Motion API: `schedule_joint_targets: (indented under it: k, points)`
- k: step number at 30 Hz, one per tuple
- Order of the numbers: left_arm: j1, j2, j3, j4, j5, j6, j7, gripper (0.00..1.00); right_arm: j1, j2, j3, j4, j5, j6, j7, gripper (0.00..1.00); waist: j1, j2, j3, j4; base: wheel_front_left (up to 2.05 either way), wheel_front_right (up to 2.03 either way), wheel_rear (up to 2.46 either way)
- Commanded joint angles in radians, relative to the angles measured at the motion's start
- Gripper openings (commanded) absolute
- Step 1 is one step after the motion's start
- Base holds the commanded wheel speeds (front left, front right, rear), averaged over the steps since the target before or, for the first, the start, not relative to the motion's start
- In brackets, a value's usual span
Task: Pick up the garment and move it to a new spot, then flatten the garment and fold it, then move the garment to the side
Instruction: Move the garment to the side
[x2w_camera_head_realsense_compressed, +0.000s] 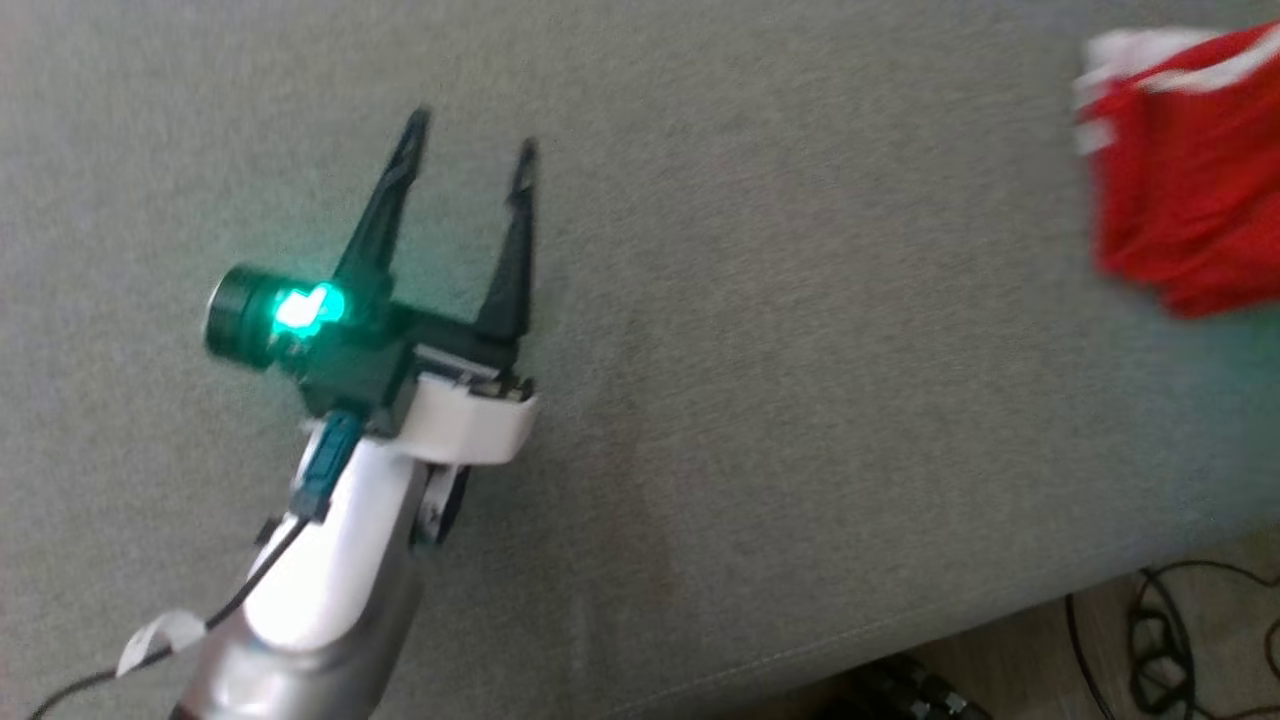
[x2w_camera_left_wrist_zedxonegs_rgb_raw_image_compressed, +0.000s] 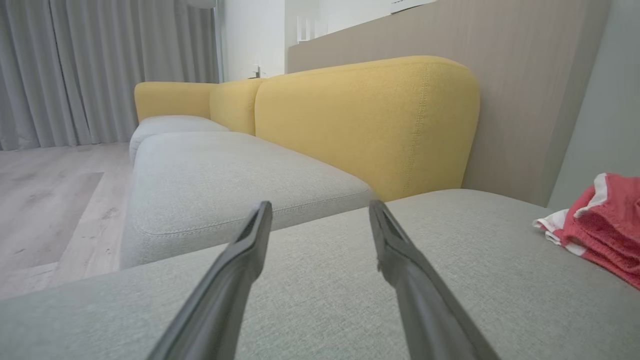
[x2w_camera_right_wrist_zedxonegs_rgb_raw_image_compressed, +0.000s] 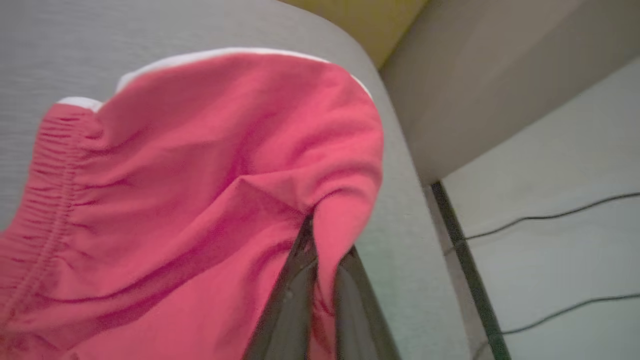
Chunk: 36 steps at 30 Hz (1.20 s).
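The garment (x2w_camera_head_realsense_compressed: 1185, 160) is red with white trim, bunched at the far right of the grey sofa seat (x2w_camera_head_realsense_compressed: 750, 350). It also lies at the right edge of the left wrist view, garment (x2w_camera_left_wrist_zedxonegs_rgb_raw_image_compressed: 607, 225). In the right wrist view the red garment (x2w_camera_right_wrist_zedxonegs_rgb_raw_image_compressed: 200, 190) has an elastic waistband at its left, and my right gripper (x2w_camera_right_wrist_zedxonegs_rgb_raw_image_compressed: 320, 250) is shut on a fold of its cloth. My left gripper (x2w_camera_head_realsense_compressed: 470, 130) hovers over the bare seat far left of the garment, open with nothing between its fingers (x2w_camera_left_wrist_zedxonegs_rgb_raw_image_compressed: 250, 240).
A yellow backrest (x2w_camera_left_wrist_zedxonegs_rgb_raw_image_compressed: 370, 120) and a second grey cushion (x2w_camera_left_wrist_zedxonegs_rgb_raw_image_compressed: 225, 175) lie ahead of the left gripper. Black cables (x2w_camera_head_realsense_compressed: 1170, 640) lie on the floor past the seat's front edge. A wall and more cables (x2w_camera_right_wrist_zedxonegs_rgb_raw_image_compressed: 540, 220) stand right of the seat's end.
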Motion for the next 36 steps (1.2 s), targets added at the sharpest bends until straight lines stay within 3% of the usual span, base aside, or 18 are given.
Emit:
schedule_joint_targets:
  k: [1, 7, 13, 14, 15, 20, 27, 32, 36]
  points:
    - [-0.059, -0.005, 0.006, -0.023, 0.017, -0.013, -0.003, 1.00, -0.027, -0.075, -0.054, 0.068, -0.020, -0.001, -0.015, 0.00, -0.0003, 0.0000, 0.072, 0.046, 0.00, 0.00, 0.00]
    - [-0.138, -0.038, -0.043, 0.008, 0.036, -0.033, -0.004, 1.00, -0.121, -0.116, -0.152, 0.222, -0.064, -0.001, -0.076, 0.00, -0.0003, 0.0000, 0.144, 0.103, 0.00, 0.00, 0.00]
    - [-0.168, -0.054, -0.050, 0.019, 0.035, -0.031, -0.005, 1.00, -0.176, -0.110, -0.193, 0.306, -0.116, -0.001, -0.169, 0.00, -0.0003, 0.0000, 0.173, 0.119, 0.00, 0.00, 0.00]
    - [-0.170, -0.055, -0.049, 0.019, 0.035, -0.030, -0.005, 1.00, -0.187, -0.109, -0.204, 0.327, -0.128, -0.001, -0.177, 0.45, -0.0003, 0.0000, 0.175, 0.120, 0.00, 0.00, 0.00]
    - [-0.171, -0.056, -0.048, 0.019, 0.035, -0.030, -0.005, 1.00, -0.199, -0.109, -0.219, 0.349, -0.142, -0.001, -0.192, 1.00, -0.0003, 0.0000, 0.177, 0.120, 0.00, 0.00, 0.00]
    - [-0.159, -0.052, -0.031, 0.026, 0.032, -0.029, -0.005, 1.00, -0.230, -0.095, -0.303, 0.463, -0.213, -0.001, -0.217, 1.00, -0.0003, 0.0000, 0.153, 0.109, 0.00, 0.00, 0.00]
    - [-0.098, -0.036, 0.003, 0.036, 0.021, -0.022, -0.005, 1.00, -0.122, -0.050, -0.461, 0.495, -0.251, -0.001, -0.225, 1.00, -0.0003, 0.0000, 0.059, 0.093, 0.00, 0.00, 0.00]
    - [-0.022, -0.010, 0.045, 0.049, 0.007, -0.001, -0.005, 1.00, -0.055, 0.035, -0.517, 0.477, -0.274, -0.001, -0.284, 1.00, -0.0003, 0.0000, -0.020, 0.076, 0.00, 0.00, 0.00]
    - [0.051, 0.007, 0.081, 0.057, -0.013, 0.019, -0.005, 1.00, -0.003, 0.120, -0.540, 0.358, -0.292, -0.001, -0.295, 1.00, -0.0003, 0.0000, -0.083, 0.069, 0.00, 0.00, 0.00]
